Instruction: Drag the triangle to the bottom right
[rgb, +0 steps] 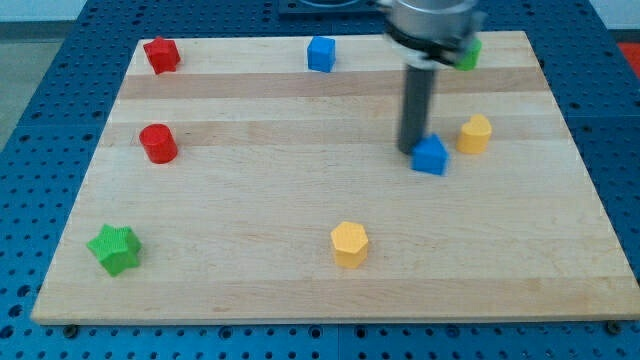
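A blue triangle-like block (431, 156) lies right of the board's middle. My tip (412, 150) stands just left of it and slightly above, touching or almost touching its upper left edge. The dark rod rises from there to the arm's grey body at the view's top. A yellow block (475, 133) sits close to the right of the blue triangle.
A wooden board (300, 290) lies on a blue perforated table. On it are a red star-like block (161, 54) at top left, a blue block (321, 53) at top middle, a green block (467, 55) partly behind the arm, a red cylinder (158, 143), a green star (113, 249) and a yellow hexagon (350, 243).
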